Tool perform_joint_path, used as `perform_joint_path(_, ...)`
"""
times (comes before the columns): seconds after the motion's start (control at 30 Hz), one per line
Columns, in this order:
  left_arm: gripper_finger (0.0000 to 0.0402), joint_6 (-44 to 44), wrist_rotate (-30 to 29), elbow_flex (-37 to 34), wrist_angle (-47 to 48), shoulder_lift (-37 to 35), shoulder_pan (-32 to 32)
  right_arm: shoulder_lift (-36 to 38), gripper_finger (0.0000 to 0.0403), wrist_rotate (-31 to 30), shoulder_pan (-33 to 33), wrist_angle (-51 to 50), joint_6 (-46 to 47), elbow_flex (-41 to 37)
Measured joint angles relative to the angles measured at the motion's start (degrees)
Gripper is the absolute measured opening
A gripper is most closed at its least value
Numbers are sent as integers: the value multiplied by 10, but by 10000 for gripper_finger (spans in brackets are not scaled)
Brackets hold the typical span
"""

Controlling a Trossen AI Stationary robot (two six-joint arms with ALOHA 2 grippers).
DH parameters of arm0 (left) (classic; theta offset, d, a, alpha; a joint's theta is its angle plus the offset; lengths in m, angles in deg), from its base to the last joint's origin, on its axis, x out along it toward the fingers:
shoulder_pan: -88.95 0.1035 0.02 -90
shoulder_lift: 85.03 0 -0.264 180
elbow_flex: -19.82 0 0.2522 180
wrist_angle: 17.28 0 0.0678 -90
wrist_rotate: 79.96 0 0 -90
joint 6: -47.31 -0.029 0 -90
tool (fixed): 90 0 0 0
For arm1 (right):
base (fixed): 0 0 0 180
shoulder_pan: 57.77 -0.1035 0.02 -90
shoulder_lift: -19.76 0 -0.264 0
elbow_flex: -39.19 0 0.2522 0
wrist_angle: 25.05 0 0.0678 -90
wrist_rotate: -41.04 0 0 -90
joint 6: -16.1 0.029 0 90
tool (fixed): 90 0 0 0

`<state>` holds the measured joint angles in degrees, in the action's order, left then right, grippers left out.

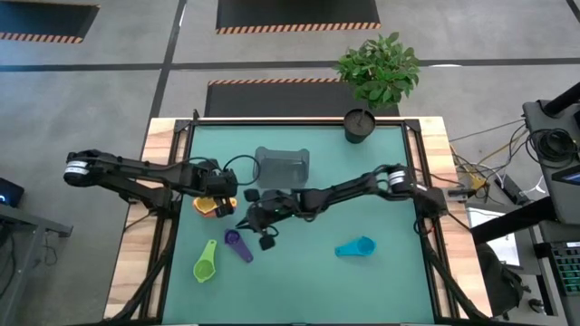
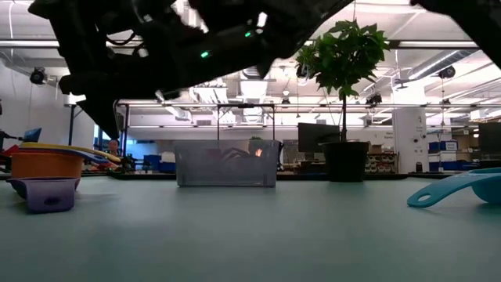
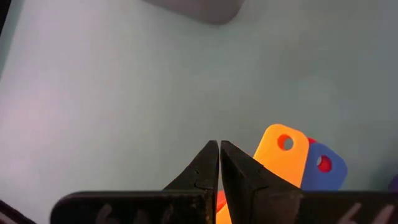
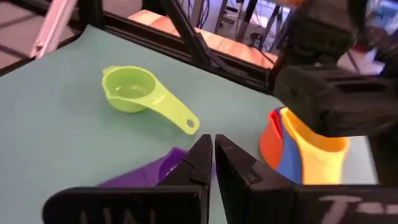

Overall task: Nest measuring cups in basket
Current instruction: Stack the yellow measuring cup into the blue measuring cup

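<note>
Both claws are clenched on nothing above the green mat, with no cup yet in the basket (image 1: 282,166). In the right wrist view, the right gripper (image 4: 213,149) hangs shut just over the purple cup (image 4: 152,170), with the green cup (image 4: 144,96) beyond it and the nested stack (image 4: 305,146) of orange, yellow, blue and red alongside. The left gripper (image 3: 219,155) hovers empty over that stack, its fingers pressed together above the orange handle (image 3: 282,152) and the blue handle (image 3: 323,168).

A clean next step likely means opening the right gripper first, then lowering it squarely over the purple cup's handle rather than the bowl, and keeping it low to clear the left arm.

From the basket, the stack (image 1: 216,203) lies nearest, toward the left arm; the purple cup (image 1: 237,244) and green cup (image 1: 206,263) sit farther out toward the table's front, and the cyan cup (image 1: 354,247) lies well apart on the right arm's side. The two wrists crowd each other just in front of the basket. A potted plant (image 1: 372,81) stands behind it, near its right corner.
</note>
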<state>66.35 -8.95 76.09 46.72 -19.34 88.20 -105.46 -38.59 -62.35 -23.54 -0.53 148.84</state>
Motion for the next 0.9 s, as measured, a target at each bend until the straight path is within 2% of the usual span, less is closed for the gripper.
perform_joint_path(0.17, 0, 5, 0, -3, -1, 0, 0, -68, 9, -4, 7, -14, 18, 75)
perform_joint_path(0.3, 0, 10, 0, -8, -2, 0, 0, -109, 9, -60, 7, -42, 18, 128)
perform_joint_path(0.43, 0, 22, 1, -23, 6, 3, 0, -135, 9, -74, 7, -69, 16, 163)
perform_joint_path(0.57, 0, 35, 4, -35, 3, 5, 0, -147, 9, -78, 8, -84, 16, 177)
perform_joint_path(0.67, 0, 40, 5, -36, 3, 3, 0, -151, 9, -109, 9, -91, 16, 180)
perform_joint_path(0.9, 0, 27, 61, -29, 4, 2, -1, -151, 9, -126, 20, -106, 16, 177)
